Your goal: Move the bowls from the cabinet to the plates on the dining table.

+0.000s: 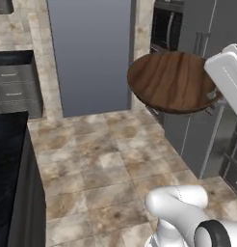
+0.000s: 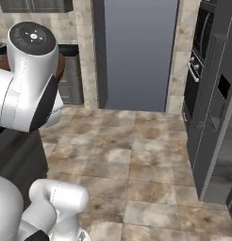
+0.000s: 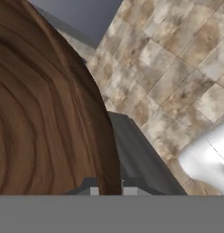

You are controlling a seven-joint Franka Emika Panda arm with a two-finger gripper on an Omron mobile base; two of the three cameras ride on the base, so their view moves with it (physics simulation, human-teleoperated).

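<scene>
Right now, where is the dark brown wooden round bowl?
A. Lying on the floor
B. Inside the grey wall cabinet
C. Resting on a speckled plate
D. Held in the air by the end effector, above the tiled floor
D: the dark brown wooden round bowl hangs above the tiled floor, its rim clamped by the end effector.

The tiled floor (image 1: 106, 159) lies open through the middle. The black-topped desk (image 1: 9, 159) bounds the left side, and tall dark appliance fronts (image 2: 212, 99) line the right. The held wooden bowl (image 1: 171, 82) hangs just beside those fronts, narrowing that side.
</scene>
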